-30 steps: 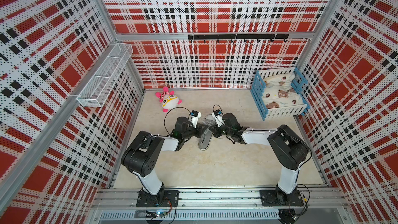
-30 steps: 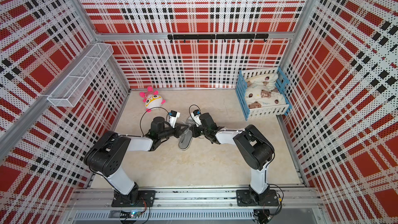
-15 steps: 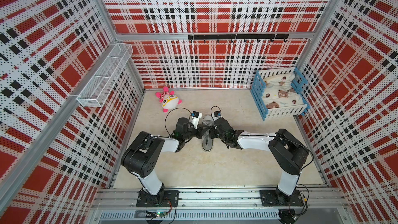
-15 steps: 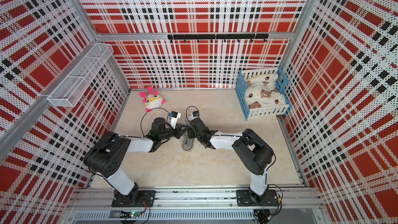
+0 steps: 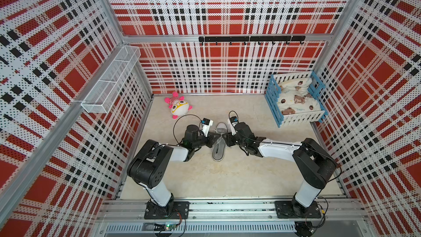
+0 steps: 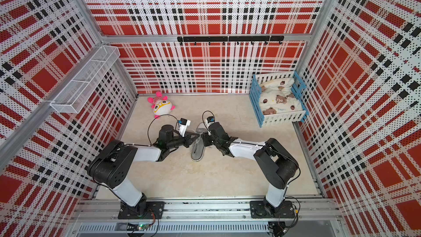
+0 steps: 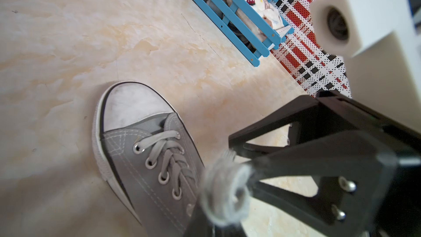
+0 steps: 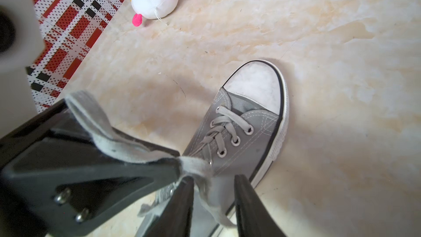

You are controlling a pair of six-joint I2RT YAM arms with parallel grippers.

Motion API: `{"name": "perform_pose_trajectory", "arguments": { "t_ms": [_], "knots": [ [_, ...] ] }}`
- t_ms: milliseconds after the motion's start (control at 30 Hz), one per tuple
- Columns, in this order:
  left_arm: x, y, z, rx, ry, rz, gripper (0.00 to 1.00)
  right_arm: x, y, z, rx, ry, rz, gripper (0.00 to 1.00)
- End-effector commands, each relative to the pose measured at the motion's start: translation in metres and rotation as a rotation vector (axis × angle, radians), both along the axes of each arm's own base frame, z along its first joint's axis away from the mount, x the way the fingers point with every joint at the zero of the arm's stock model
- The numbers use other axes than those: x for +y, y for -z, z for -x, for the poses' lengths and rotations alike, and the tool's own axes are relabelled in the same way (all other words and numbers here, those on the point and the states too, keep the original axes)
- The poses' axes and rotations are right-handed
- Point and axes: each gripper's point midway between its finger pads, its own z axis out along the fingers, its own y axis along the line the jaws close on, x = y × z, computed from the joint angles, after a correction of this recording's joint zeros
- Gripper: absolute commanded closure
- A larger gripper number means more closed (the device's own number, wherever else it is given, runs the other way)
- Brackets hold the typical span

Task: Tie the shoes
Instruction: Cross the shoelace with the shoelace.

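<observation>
**A:** Where's the shoe (image 5: 218, 143) sitting?

**B:** In the middle of the worktop (image 5: 211, 178), between the two arms. Its toe points to the back wall and its heel to the bases. It has hardly shifted over the last second.

**A:** And the left tool (image 5: 217, 135)?

**B:** It is pinched together on a lace (image 8: 102, 131). The right wrist view shows the strand running along its upper finger and nipped at the tip, above the shoe. That arm sits where it did a second ago.

**A:** The right tool (image 8: 214, 178)?

**B:** That's the change. It was closed a second ago and half a second ago, and now its jaws stand apart. In the right wrist view its two black fingers (image 8: 180, 206) flank a loose bit of lace. There is a gap between the lace and one finger, so nothing is clamped.

**A:** Has the right arm moved?

**B:** Slightly. Half a second ago it reached a little further across the shoe towards the left tool. Now it has eased back, though both top views show the two tips close together.

**A:** What about the left wrist view?

**B:** There is a blurred curl of lace near the lens, with the white toe cap (image 7: 132, 103) beyond.

**A:** And around the shoe?

**B:** The plush toy (image 5: 180, 107) is at the back left and the slatted crate (image 5: 274, 103) at the back right. Both are well apart from the shoe and have not moved.
</observation>
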Motion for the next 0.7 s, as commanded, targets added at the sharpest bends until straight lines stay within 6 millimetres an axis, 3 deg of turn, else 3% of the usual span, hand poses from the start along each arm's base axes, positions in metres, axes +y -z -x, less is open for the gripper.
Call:
{"name": "perform_pose_trajectory", "arguments": {
  "t_ms": [0,233,333,467,667],
  "knots": [
    [-0.001,-0.017,0.002,-0.062,0.029,0.019,1.00,-0.003,-0.014,0.012,-0.007,-0.091,-0.032,0.60],
    [-0.002,-0.016,0.003,-0.069,0.050,0.005,1.00,-0.014,-0.033,0.011,-0.025,-0.165,-0.102,0.57],
    [-0.003,-0.014,0.004,-0.074,0.062,-0.004,1.00,-0.016,-0.037,-0.003,-0.009,-0.169,-0.143,0.64],
    [-0.003,-0.015,0.005,-0.081,0.068,-0.006,1.00,-0.008,-0.025,-0.026,0.050,-0.184,-0.124,0.76],
    [-0.004,-0.015,0.007,-0.088,0.073,-0.012,1.00,0.010,-0.004,-0.037,0.102,-0.257,-0.104,0.78]
  ]
}}
